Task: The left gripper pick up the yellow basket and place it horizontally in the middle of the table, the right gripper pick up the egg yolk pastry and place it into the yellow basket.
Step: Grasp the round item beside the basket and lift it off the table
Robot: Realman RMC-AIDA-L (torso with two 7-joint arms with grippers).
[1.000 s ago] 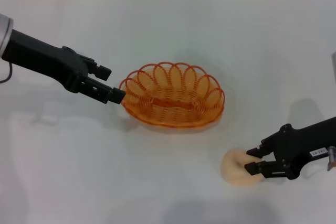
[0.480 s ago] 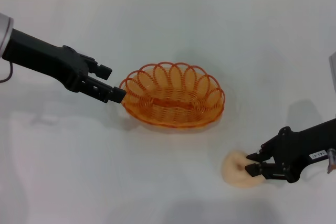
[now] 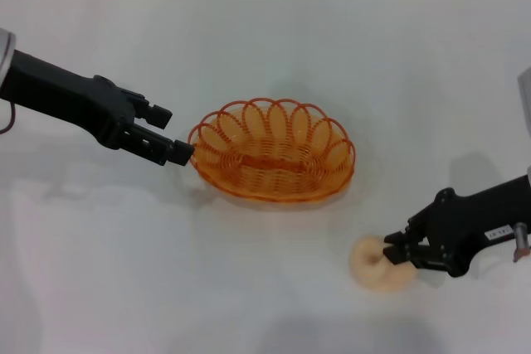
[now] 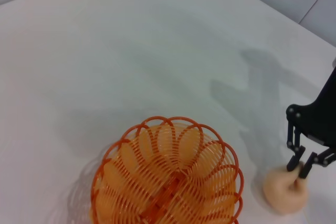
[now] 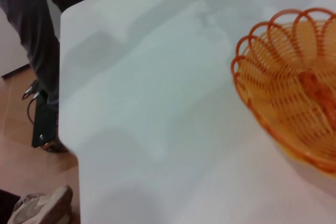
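Note:
The yellow basket [image 3: 272, 152] lies lengthwise across the middle of the table [image 3: 274, 39]; it also shows in the left wrist view as the basket [image 4: 167, 178] and in the right wrist view as the basket [image 5: 294, 108]. My left gripper [image 3: 177, 133] stands open just off the basket's left end, with nothing between its fingers. At the front right, the egg yolk pastry [image 3: 373, 266] is pinched at its top by my right gripper [image 3: 390, 251]. In the left wrist view the right gripper [image 4: 297, 171] bites into the pastry [image 4: 285, 195]. The basket is empty.
The right wrist view shows the table's edge [image 5: 68, 129], with floor, a person's legs [image 5: 42, 35] and a shoe [image 5: 37, 205] beyond it. A grey wall runs behind the table's far edge.
The right gripper has closed in on the pastry and risen a little, squeezing it smaller. The left gripper has backed slightly away from the basket's left end. The basket has not moved.

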